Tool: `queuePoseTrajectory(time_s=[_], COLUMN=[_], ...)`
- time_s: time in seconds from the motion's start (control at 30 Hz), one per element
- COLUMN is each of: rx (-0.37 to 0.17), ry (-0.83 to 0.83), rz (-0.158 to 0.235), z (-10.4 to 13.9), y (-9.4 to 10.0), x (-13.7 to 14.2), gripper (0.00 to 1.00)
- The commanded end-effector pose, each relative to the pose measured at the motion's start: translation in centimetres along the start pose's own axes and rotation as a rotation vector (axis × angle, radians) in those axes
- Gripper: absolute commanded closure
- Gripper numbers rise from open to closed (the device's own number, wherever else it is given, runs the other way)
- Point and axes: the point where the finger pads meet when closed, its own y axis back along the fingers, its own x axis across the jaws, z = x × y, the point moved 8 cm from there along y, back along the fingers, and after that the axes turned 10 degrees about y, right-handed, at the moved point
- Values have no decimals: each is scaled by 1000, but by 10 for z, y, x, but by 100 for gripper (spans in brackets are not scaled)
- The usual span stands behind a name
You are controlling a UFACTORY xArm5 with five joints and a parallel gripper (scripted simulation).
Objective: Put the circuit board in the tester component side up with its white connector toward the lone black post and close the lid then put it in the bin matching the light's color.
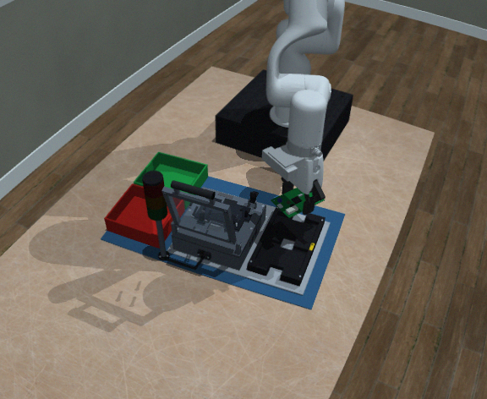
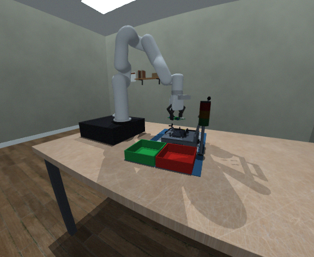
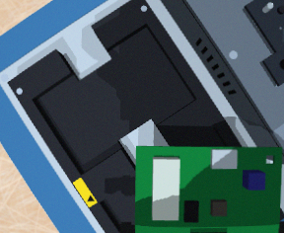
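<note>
We see a wood-floored room with grey-green walls and a pale, scratched-looking table (image 1: 183, 343) (image 2: 140, 190). Toward five o'clock in the wrist view, the robot's gripper (image 1: 307, 204) (image 2: 177, 117) grips a thin green rectangular circuit board (image 1: 288, 204) (image 2: 179, 118) (image 3: 209, 193) above the black tray (image 1: 274, 257) (image 2: 182, 130) (image 3: 106, 94); its long white connector (image 1: 292, 210) (image 3: 166, 189) is blocky.

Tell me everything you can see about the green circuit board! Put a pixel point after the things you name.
The green circuit board (image 1: 287, 208) (image 2: 180, 118) (image 3: 234, 170) is a thin, flat plate. Its top has a big white block, a smaller pale one, a blue one and dark chips, plus a small corner hole. The claw (image 1: 298, 200) (image 2: 176, 118) grips it in the air, above the black tray (image 1: 274, 257) (image 3: 61, 128).
</note>
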Motion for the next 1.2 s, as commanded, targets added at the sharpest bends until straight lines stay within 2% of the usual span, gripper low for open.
queuePoseTrajectory(time_s=[0.0,0.53,0.6,0.67,1.1,1.17], rx=[3,3,3,3,3,3], ry=[143,550,550,638,957,957], rz=[-2,-2,-2,-2,-1,-1], z=[-1,-1,-1,-1,-1,-1], y=[1,1,1,1,1,1], x=[-1,-1,-1,-1,-1,-1], gripper=[21,21,21,21,21,21])
